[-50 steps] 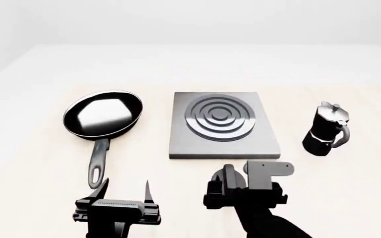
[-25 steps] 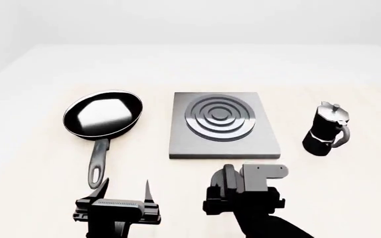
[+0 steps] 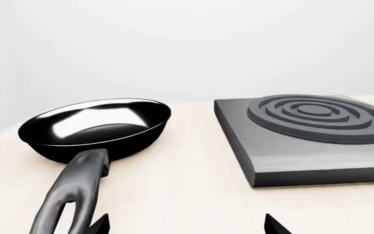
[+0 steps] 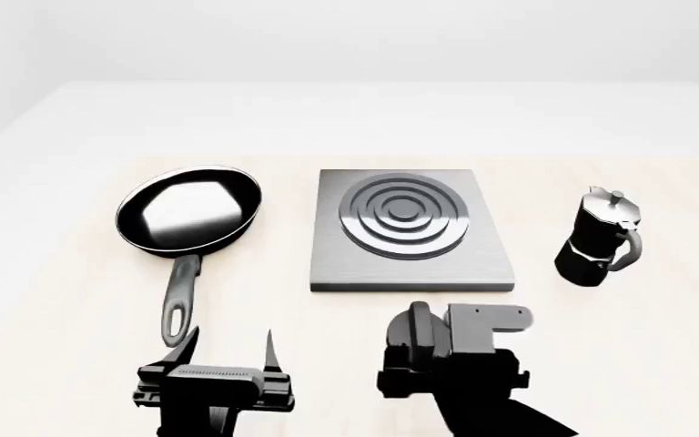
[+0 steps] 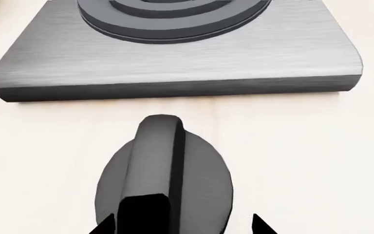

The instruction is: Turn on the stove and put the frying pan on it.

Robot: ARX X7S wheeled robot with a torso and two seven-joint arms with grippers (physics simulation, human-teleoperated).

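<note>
Since a second ago, only the right end effector has shifted slightly, sitting over the small black round knob at 6 o'clock of the flat square grey metal stove; whether it grips the knob cannot be told. Left end effector hovers open, holding nothing, beside the handle end of the round black glossy frying pan, which rests on the pale worktop at the stove's 9 o'clock.
</note>
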